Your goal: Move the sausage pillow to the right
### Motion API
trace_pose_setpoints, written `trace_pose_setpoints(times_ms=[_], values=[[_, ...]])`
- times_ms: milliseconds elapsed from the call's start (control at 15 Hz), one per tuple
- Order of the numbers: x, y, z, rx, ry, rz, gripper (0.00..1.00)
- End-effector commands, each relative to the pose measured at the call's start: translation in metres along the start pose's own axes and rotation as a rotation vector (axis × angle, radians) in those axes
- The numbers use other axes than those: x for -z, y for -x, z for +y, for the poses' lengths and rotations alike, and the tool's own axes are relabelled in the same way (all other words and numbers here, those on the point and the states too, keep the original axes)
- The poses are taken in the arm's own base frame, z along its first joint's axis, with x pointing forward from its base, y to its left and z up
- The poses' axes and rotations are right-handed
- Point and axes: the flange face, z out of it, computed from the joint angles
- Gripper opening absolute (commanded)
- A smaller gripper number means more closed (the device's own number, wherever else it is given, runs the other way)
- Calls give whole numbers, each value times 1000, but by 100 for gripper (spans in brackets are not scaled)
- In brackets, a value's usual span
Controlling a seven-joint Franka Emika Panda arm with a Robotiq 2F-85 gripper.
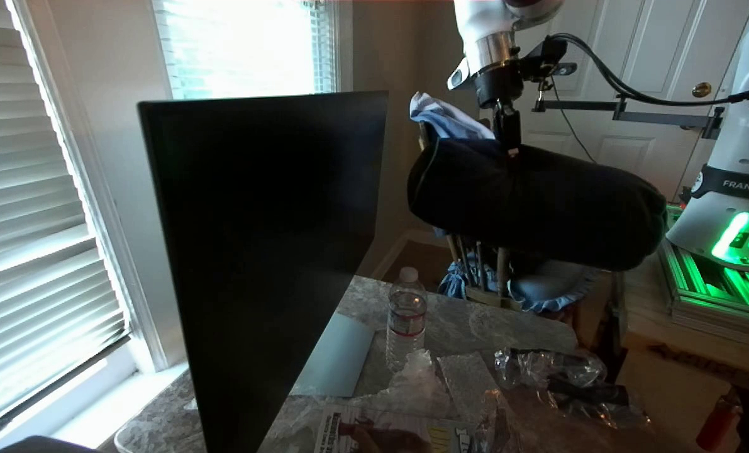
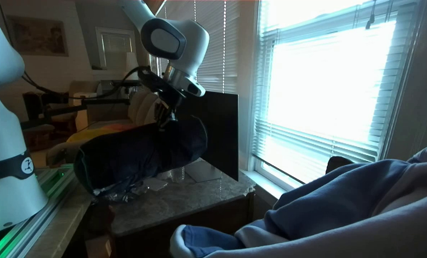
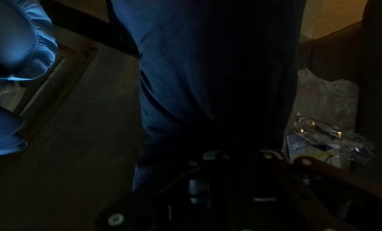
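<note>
The sausage pillow is a long, dark blue-black bolster. It hangs in the air in both exterior views [image 1: 556, 204] [image 2: 138, 152], slightly tilted. In the wrist view the pillow [image 3: 203, 73] fills the middle and runs away from the jaws. My gripper [image 1: 510, 148] points down onto its upper side, off its middle toward one end. In an exterior view the gripper [image 2: 165, 123] pinches the cloth there. In the wrist view the jaws [image 3: 239, 158] are very dark, with pillow cloth between and beyond them. The fingertips are partly hidden in the cloth.
A stone-topped table [image 1: 487, 318] stands below, with a large black monitor [image 1: 267, 251], a water bottle [image 1: 406, 321], a plastic-wrapped item [image 1: 556, 371] and a magazine [image 1: 393, 434]. A chair with a blue cushion [image 1: 547, 286] is behind. Blue-white cloth [image 2: 324, 208] lies in the foreground.
</note>
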Motion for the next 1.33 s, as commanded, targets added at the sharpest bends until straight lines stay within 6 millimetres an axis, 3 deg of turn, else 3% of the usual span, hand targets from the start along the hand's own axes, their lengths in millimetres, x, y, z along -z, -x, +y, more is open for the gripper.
trace_pose_setpoints(times_ms=[0, 733, 1000, 1267], values=[[33, 36, 8, -50, -14, 23, 3], [148, 96, 98, -223, 96, 193, 3], [196, 105, 135, -323, 120, 250, 3], [235, 115, 176, -434, 26, 270, 3]])
